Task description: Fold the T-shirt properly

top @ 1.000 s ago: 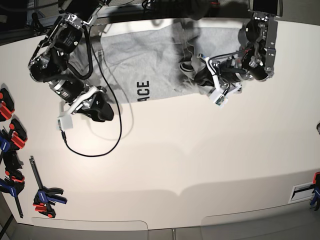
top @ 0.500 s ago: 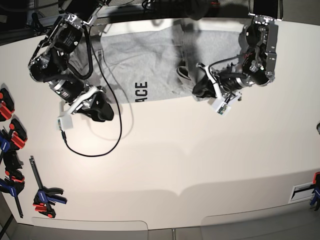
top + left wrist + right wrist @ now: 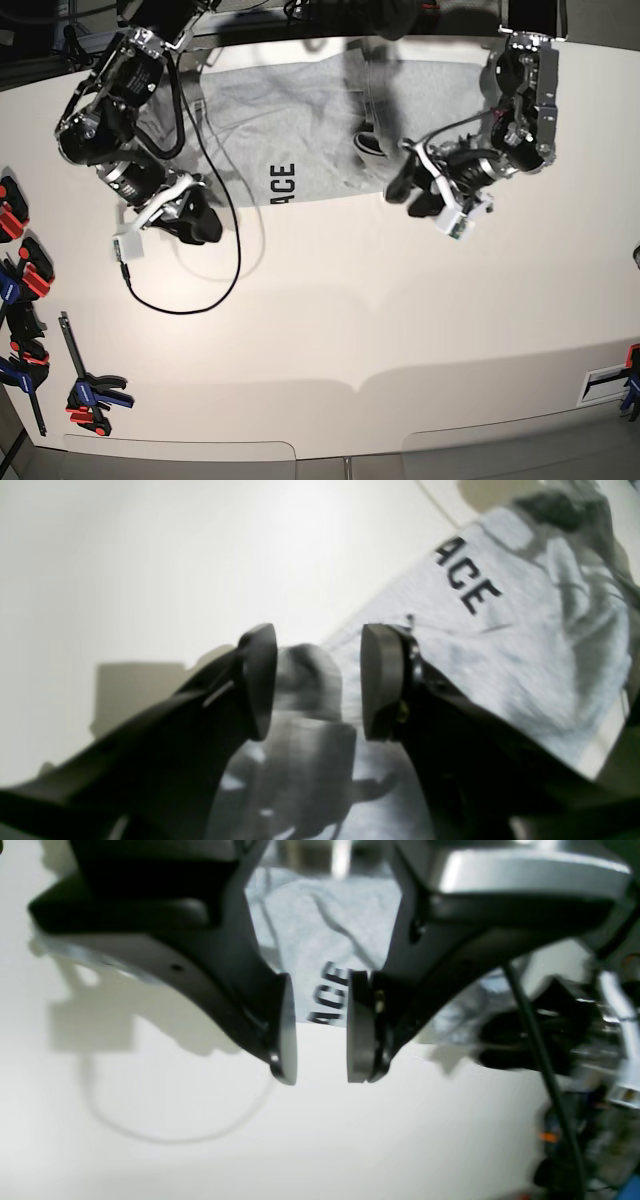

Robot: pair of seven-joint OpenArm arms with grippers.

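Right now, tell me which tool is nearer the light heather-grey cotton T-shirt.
Left. The left tool sits at the light heather-grey cotton T-shirt's near edge; the right tool hangs off it over bare table.

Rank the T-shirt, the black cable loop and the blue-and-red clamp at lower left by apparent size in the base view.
1. T-shirt, by far the largest.
2. Cable loop, thin but spanning a wide curve.
3. Clamp, the smallest, though it lies near the frame's edge, where the lens distorts.

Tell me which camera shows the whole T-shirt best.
The base view: the T-shirt lies spread along the table's far edge, nearly all visible. The left wrist view shows a large part with readable "ACE" lettering; the right wrist view shows a strip of it between its fingers.
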